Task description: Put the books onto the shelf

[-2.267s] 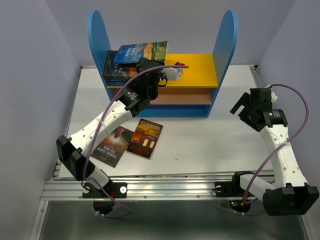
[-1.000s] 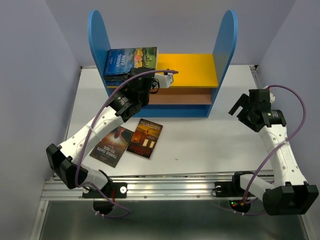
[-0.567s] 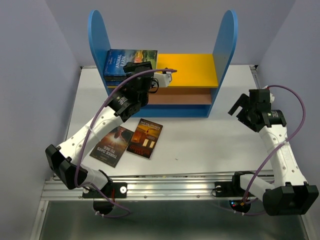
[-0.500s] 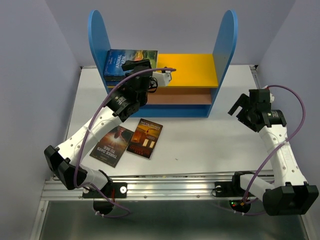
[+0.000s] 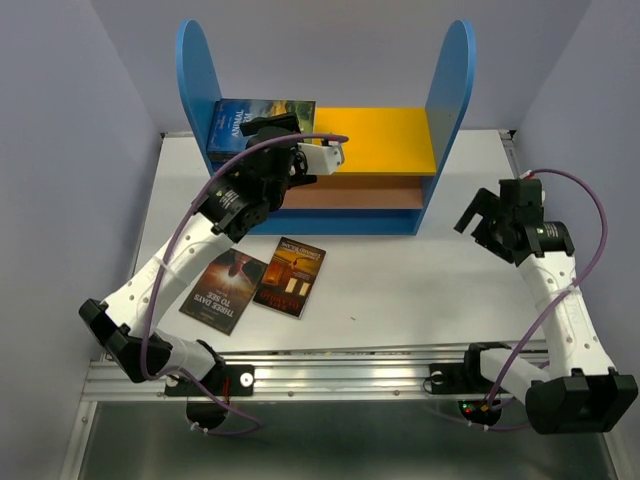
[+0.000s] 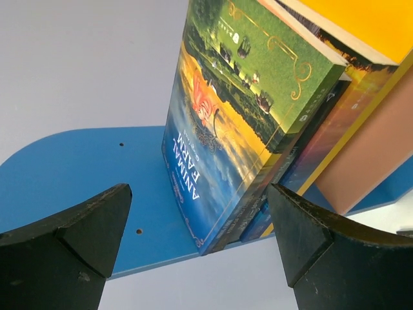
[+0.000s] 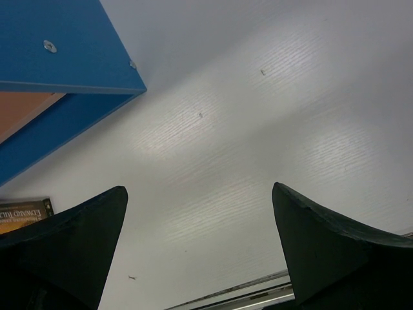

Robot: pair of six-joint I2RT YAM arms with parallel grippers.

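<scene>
Left fingers (image 6: 71, 245) stand apart and empty, just in front of the Animal Farm book (image 5: 240, 115). It tops a flat stack at the left end of the shelf's yellow top board (image 5: 385, 135). Its long axis runs along the board, with the title end toward the left side panel (image 5: 193, 70). Not yet shelved: Three Days to See (image 5: 225, 292) and an orange-brown paperback (image 5: 291, 276), both lying angled on the tabletop (image 5: 420, 270). Right fingers (image 7: 64, 245) are apart and empty.

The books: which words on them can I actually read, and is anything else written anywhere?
"ANIMAL FARM": cover of the top book on the shelf.
"THREE DAYS TO SEE": dark book lying on the table.
"EDWARD", then cut off: corner of the orange-brown book, right wrist view.
Its title and the other small print: too small to read.
</scene>
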